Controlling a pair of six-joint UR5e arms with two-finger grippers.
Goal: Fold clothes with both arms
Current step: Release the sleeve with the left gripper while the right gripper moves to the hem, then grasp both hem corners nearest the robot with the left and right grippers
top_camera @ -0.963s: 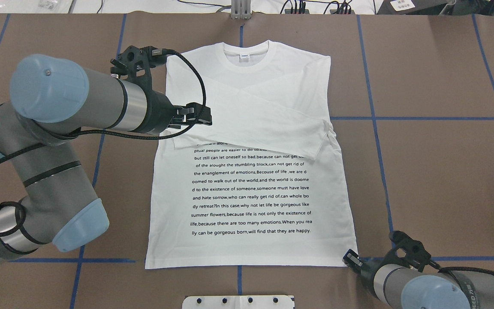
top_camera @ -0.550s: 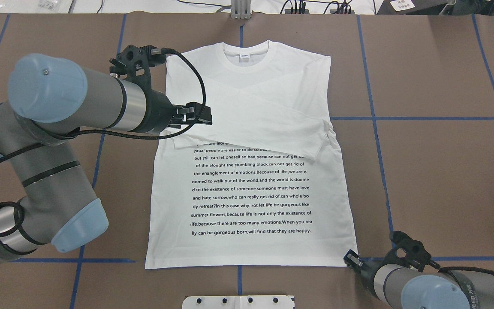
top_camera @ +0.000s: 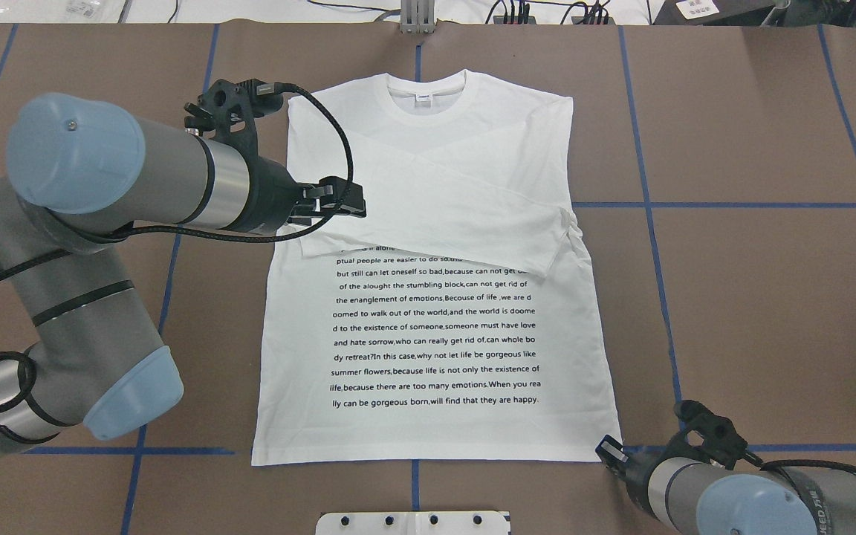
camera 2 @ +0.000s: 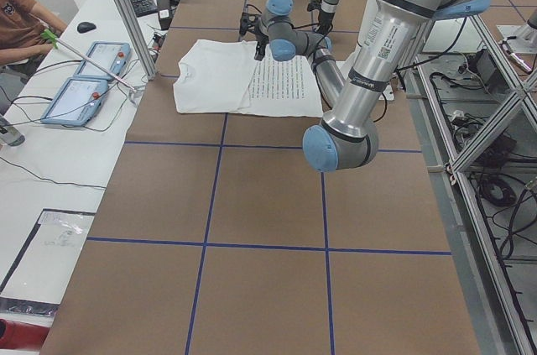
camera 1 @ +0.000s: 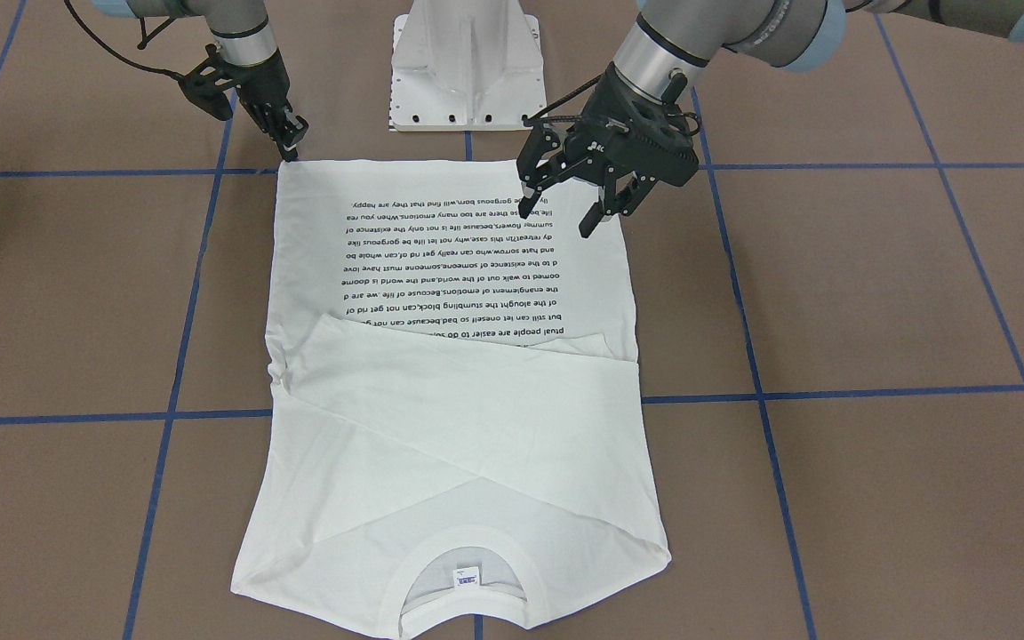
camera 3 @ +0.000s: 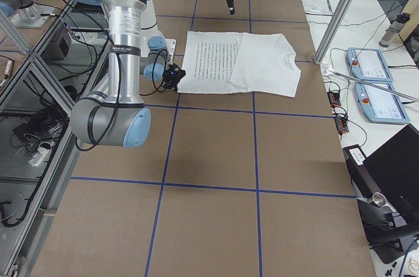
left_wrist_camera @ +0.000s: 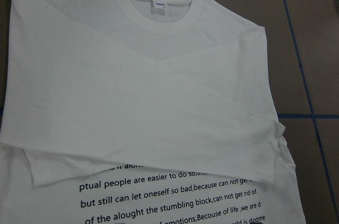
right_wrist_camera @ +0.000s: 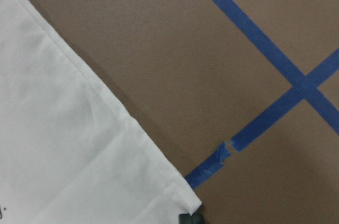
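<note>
The white long-sleeved T-shirt (top_camera: 435, 171) lies flat on the brown table, collar (top_camera: 426, 93) at the far side, printed text (top_camera: 435, 334) facing up. Both sleeves are folded across the chest. My left gripper (camera 1: 556, 222) is open and empty, and hovers above the shirt's left side; in the overhead view it (top_camera: 354, 202) sits over the folded sleeve's end. My right gripper (camera 1: 290, 151) looks shut, with its tip at the hem's right corner (top_camera: 606, 448). The right wrist view shows that corner (right_wrist_camera: 180, 197); I cannot tell whether cloth is pinched.
The white pedestal base (camera 1: 468, 62) stands at the near table edge behind the hem. Blue tape lines (top_camera: 651, 204) cross the brown table. A metal post (top_camera: 417, 18) and cables sit at the far edge. A person and control tablets (camera 2: 84, 78) are beyond it.
The left arm's elbow and shoulder have drifted slightly left; its gripper has barely shifted. The right gripper and the shirt have stayed in place.
</note>
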